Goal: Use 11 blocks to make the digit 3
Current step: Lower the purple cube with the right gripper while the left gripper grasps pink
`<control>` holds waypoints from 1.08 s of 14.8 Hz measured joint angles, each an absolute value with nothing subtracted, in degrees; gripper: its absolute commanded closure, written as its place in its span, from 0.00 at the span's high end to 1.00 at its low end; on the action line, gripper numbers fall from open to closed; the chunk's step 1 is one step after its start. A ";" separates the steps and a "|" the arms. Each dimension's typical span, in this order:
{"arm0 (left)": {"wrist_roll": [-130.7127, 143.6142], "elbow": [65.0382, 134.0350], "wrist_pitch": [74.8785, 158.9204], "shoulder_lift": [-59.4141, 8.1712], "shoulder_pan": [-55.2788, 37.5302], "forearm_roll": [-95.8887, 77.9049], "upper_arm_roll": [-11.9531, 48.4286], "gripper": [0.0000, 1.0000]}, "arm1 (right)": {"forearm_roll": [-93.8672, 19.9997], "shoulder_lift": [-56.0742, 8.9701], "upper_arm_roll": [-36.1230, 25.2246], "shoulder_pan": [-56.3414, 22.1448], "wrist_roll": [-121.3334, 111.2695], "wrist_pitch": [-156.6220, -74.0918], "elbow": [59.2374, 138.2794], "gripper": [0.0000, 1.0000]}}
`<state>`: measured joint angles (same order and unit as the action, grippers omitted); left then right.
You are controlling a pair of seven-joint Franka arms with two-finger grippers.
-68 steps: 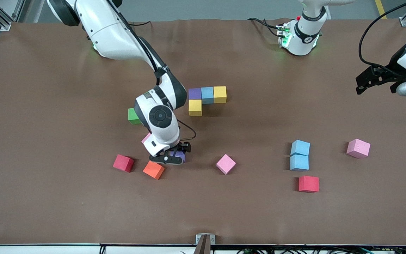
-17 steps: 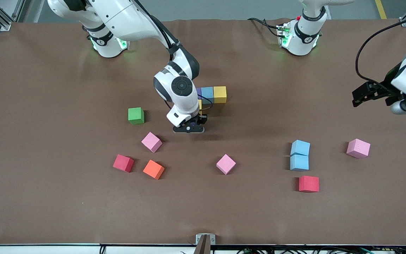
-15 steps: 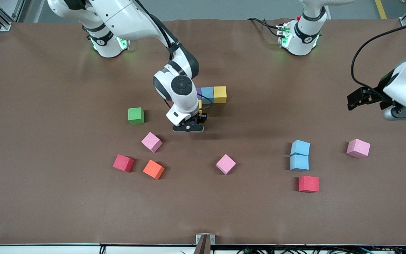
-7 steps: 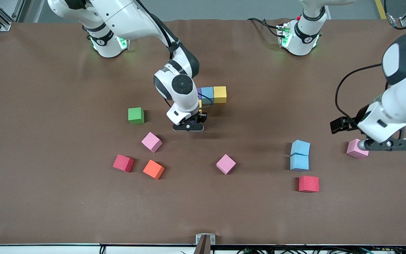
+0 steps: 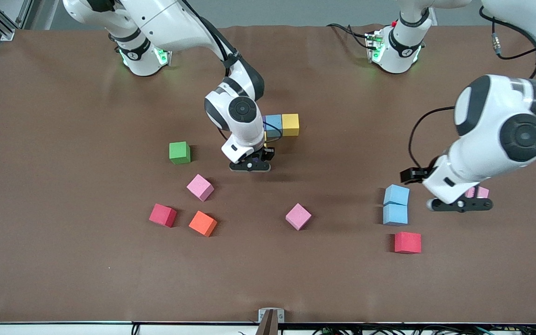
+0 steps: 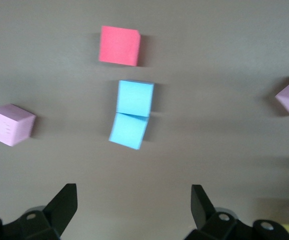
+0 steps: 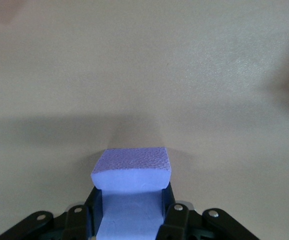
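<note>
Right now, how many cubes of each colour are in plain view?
Light blue: 3
Pink: 3
Red: 2
Yellow: 1
Purple: 1, in the right jaws
Green: 1
Orange: 1
Total: 12; the right arm may hide more.

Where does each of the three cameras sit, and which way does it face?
Front view: high across the table, facing both arms; shows right gripper, left gripper, scattered blocks.
Left wrist view: looks down past open fingers at the red block.
Right wrist view: fingers shut on a purple block.
Shared: the red block shows in front and left wrist views.
</note>
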<state>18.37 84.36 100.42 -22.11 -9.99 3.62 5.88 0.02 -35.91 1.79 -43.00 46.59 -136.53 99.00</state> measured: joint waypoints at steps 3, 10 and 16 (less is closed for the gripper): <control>27.99 83.77 103.66 -24.72 -13.69 3.68 5.89 1.00 | 0.07 -35.90 1.76 -43.09 46.61 -136.52 99.02 0.20; 49.72 82.52 112.81 -31.28 -21.36 3.68 5.93 1.00 | 0.13 -35.83 1.76 -43.15 46.61 -136.58 99.18 0.20; 61.82 81.50 118.74 -36.16 -24.67 3.68 5.93 1.00 | 0.13 -35.16 1.77 -43.25 46.61 -136.82 100.27 0.20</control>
<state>61.82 81.50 118.74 -36.16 -24.67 3.68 5.93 0.13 -35.16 1.77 -43.25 46.61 -136.82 100.27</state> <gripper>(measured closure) 0.000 0.507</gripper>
